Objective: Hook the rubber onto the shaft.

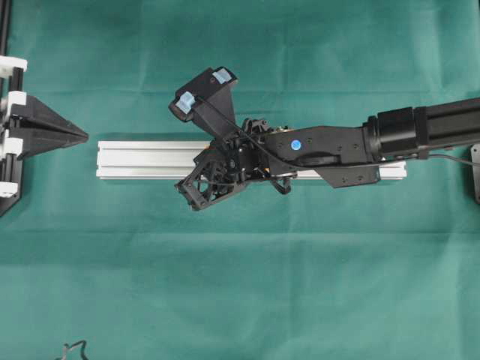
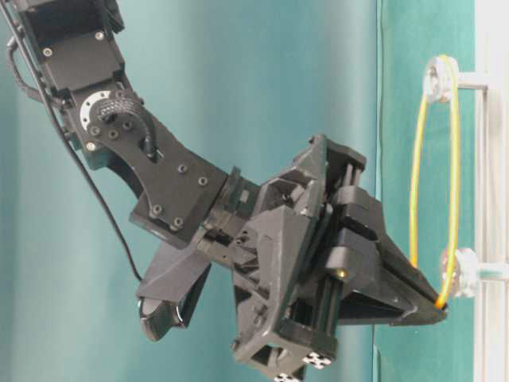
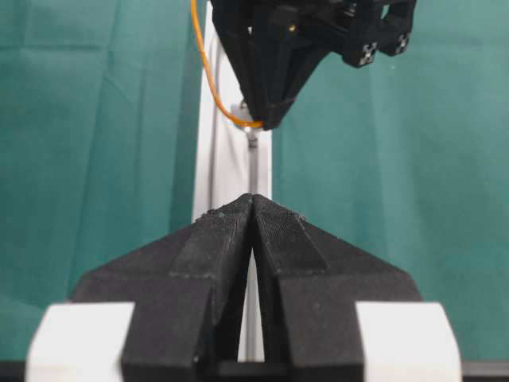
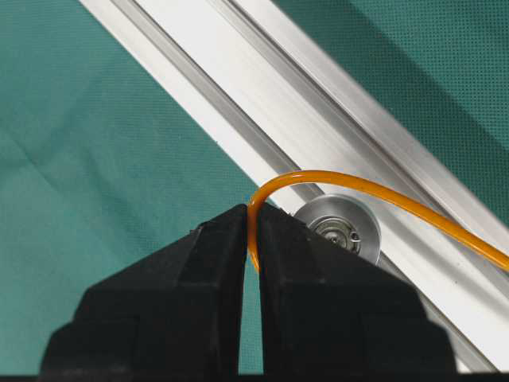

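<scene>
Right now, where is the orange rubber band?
In the right wrist view, the rubber band is pinched in the right pincer, beside a small metal pulley on the aluminium rail.

A green cloth-covered table [image 1: 240, 285] carries an aluminium rail [image 1: 142, 160] lying flat.

Right arm [image 1: 420, 131]: matte black links, with a round blue sticker [image 1: 295, 145] on the forearm and small dark screws set in its flat side plates. A thin black cable [image 2: 87, 183] runs along the links. Right gripper [image 2: 433, 306]: black wedge-shaped fingers on a skeletal printed frame. Left gripper [image 3: 253, 208]: ribbed black fingers [image 3: 211, 247] with white blocks [image 3: 79, 342] behind them.
</scene>
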`<move>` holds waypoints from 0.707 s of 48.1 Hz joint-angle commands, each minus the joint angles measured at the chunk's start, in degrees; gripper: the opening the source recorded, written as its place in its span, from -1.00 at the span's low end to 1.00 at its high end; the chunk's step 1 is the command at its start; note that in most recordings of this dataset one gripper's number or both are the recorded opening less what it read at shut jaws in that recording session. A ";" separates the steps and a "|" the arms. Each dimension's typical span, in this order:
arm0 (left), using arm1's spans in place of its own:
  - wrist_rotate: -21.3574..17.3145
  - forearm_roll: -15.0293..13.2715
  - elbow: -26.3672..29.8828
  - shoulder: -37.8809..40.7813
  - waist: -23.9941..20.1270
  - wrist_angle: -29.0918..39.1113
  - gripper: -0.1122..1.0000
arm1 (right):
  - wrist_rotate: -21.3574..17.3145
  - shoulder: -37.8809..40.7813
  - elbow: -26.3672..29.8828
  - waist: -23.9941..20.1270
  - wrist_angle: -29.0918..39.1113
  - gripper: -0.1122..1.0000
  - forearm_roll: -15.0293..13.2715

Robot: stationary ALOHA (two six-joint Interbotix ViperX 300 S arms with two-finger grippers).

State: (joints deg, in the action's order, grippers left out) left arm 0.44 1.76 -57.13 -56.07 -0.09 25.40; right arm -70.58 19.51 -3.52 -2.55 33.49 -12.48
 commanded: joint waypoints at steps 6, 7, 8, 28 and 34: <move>0.00 0.18 1.85 0.44 -0.09 -0.44 -0.80 | 0.18 -0.97 1.67 0.09 -0.70 -0.68 -0.18; 0.00 0.09 1.85 0.44 -0.09 -0.44 -0.80 | 0.18 -0.88 1.67 0.09 -0.70 -0.68 -0.18; 0.00 0.09 1.85 0.44 -0.18 -0.44 -0.80 | 0.18 -0.88 1.67 0.18 -0.79 -0.68 -0.18; 0.00 0.18 1.85 0.44 -0.18 -0.44 -0.80 | 0.18 -0.26 1.76 0.35 -1.32 -0.68 -0.18; 0.00 0.09 1.76 0.44 -0.18 -0.44 -0.80 | 0.09 0.09 1.76 0.44 -1.32 -0.68 -0.18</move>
State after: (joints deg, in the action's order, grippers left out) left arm 0.44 1.76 -57.04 -56.07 -0.18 25.49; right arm -70.58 20.65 -3.52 -2.20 32.87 -12.48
